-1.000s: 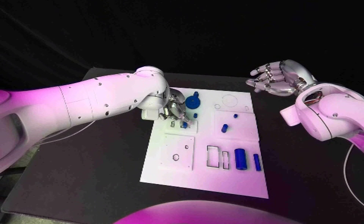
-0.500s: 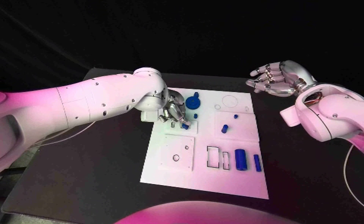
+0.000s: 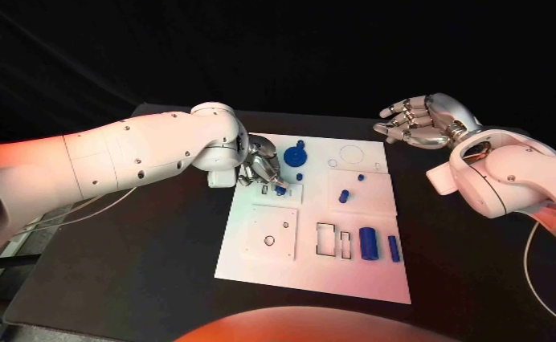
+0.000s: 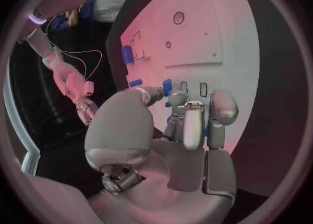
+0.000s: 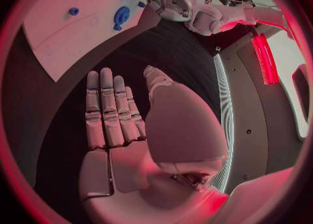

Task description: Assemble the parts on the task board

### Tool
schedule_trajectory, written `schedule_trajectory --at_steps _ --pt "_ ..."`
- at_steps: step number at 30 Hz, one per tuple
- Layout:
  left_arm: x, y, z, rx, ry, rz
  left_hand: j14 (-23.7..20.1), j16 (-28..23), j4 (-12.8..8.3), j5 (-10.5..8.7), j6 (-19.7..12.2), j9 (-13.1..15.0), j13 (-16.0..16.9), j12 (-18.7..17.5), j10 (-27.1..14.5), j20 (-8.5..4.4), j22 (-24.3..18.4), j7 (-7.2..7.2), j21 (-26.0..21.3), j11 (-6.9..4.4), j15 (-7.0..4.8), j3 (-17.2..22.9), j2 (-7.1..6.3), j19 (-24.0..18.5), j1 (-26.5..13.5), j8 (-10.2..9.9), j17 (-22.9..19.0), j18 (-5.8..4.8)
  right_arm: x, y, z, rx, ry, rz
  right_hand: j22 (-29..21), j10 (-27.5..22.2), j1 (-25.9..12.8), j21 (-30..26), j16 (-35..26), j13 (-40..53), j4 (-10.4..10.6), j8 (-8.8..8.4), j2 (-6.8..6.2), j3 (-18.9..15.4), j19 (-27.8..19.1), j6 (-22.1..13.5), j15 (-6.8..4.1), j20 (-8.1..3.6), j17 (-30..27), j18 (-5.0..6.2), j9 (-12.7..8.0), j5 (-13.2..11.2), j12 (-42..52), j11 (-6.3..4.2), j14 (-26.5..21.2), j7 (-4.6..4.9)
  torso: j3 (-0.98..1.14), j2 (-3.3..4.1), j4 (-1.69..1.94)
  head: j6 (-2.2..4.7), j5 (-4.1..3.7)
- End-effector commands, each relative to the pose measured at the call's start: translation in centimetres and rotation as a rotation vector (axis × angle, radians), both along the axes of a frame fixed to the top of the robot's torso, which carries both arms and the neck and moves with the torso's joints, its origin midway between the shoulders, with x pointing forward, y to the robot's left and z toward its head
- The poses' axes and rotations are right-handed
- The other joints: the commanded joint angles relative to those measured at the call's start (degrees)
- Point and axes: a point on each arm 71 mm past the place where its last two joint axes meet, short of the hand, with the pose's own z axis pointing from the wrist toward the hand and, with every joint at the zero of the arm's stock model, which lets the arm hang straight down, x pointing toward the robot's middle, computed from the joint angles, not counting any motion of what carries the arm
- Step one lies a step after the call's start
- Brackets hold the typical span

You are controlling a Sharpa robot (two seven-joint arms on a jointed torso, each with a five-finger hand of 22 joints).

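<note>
Head view: the left hand (image 3: 262, 170) sits at the far-left part of the white task board (image 3: 315, 278), fingers curled and pinching a small blue part (image 3: 280, 190) beside a slot. The right hand (image 3: 423, 120) hovers spread, holding nothing, over the black tabletop (image 3: 151, 278) beyond the board's right edge.
</note>
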Motion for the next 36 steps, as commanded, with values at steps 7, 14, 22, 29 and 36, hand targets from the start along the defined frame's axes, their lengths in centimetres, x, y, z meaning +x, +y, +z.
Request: schedule_trajectory --at_steps 7,14,22,29,36 --pt "0.0 -0.2 0.2 0.045 -0.16 -0.005 2.8 0.4 -12.7 0.31 1.2 0.3 0.7 0.5 1.3 -0.52 0.9 -0.45 0.8 -0.21 -0.61 14.2 -1.29 0.8 -2.0 0.2 1.5 -1.28 -0.1 0.1 -0.1 0.002 0.001 0.019 -0.1 0.4 0.1 -0.3 -0.4 -0.1 0.0 0.35 0.23 -0.3 0.1 -0.2 0.14 0.08 -0.1 0.26 -0.1 0.4 -0.1 0.22 0.3 1.23 0.0 -0.05 0.0 -0.28 0.17" --pt "-0.2 -0.4 -0.6 0.068 -0.205 -0.006 2.8 0.4 -13.6 0.86 2.0 0.3 1.6 1.0 2.3 -0.67 1.6 -0.67 1.2 -0.43 -0.8 15.3 -2.01 1.3 -2.7 0.1 1.5 -1.41 -0.1 0.1 -0.2 0.002 0.002 0.018 -0.2 0.3 0.0 -0.3 -0.4 -0.2 0.0 0.37 0.29 -0.3 0.1 -0.2 0.15 0.09 -0.1 0.26 -0.2 0.5 -0.1 0.24 0.4 1.24 -0.06 -0.07 -0.13 -0.26 0.28" --pt "-0.3 -0.6 -1.0 0.087 -0.222 -0.017 2.9 0.4 -14.1 1.37 2.7 0.2 2.2 1.2 3.0 -0.8 2.2 -0.82 1.4 -0.59 -0.95 15.9 -2.47 1.7 -3.2 -0.1 1.5 -1.52 0.0 0.0 -0.2 0.001 0.004 0.015 -0.3 0.3 0.0 -0.3 -0.5 -0.3 0.1 0.4 0.33 -0.4 0.2 -0.3 0.16 0.09 -0.2 0.26 -0.2 0.6 -0.1 0.24 0.4 1.25 -0.04 -0.07 -0.15 -0.26 0.41" --pt "-0.4 -0.8 -1.2 0.102 -0.216 -0.033 2.9 0.4 -14.4 1.7 2.9 0.2 2.3 1.3 3.3 -0.85 2.4 -0.89 1.5 -0.65 -1.02 16.2 -2.62 1.8 -3.4 -0.2 1.5 -1.55 0.0 0.0 -0.3 -0.001 0.007 0.014 -0.4 0.4 -0.2 -0.4 -0.7 -0.5 0.1 0.47 0.41 -0.4 0.2 -0.3 0.17 0.1 -0.2 0.26 -0.3 0.8 -0.1 0.25 0.4 1.25 -0.06 0.0 -0.12 -0.27 0.47" --pt "-0.5 -0.9 -1.3 0.117 -0.207 -0.047 2.9 0.4 -14.4 1.9 3.0 0.1 2.3 1.2 3.4 -0.88 2.4 -0.91 1.6 -0.68 -1.04 16.3 -2.65 1.9 -3.5 -0.2 1.5 -1.56 0.0 -0.1 -0.3 -0.003 0.012 0.009 -0.6 0.4 -0.6 -0.5 -0.8 -0.8 0.1 0.57 0.46 -0.5 0.3 -0.3 0.17 0.11 -0.3 0.27 -0.3 1.1 -0.1 0.25 0.6 1.26 -0.1 0.03 -0.13 -0.38 0.55"
